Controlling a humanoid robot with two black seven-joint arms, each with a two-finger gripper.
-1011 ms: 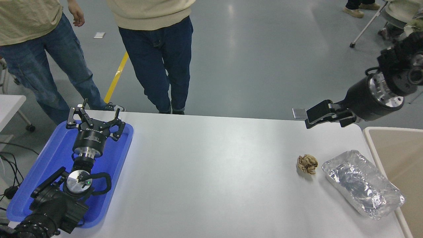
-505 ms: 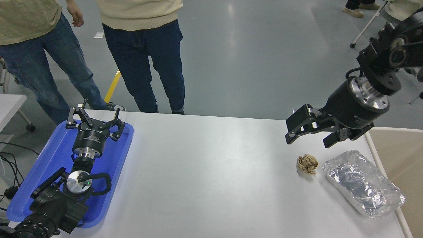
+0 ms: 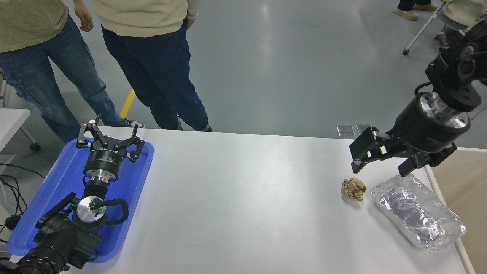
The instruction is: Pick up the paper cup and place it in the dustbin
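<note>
No paper cup shows anywhere in the head view; it is hidden or out of view. The dustbin (image 3: pixel 470 190), beige with a pale cream rim, stands off the table's right edge and is cut by the frame. My right gripper (image 3: pixel 382 160) is open and empty. It hangs above the table's far right part, just beyond the brown paper ball and the foil container. My left gripper (image 3: pixel 108 139) is open and parked over the blue tray at the lower left.
A crumpled brown paper ball (image 3: pixel 354 188) lies next to a crinkled silver foil container (image 3: pixel 416 211) at the right. A flat blue tray (image 3: pixel 66 179) sits under the left arm. Two people (image 3: pixel 152 64) stand at the table's far left.
My right arm swung in from the far right edge over the table, turned downward, then shifted right above the foil container. The nearer person stepped to the left.
</note>
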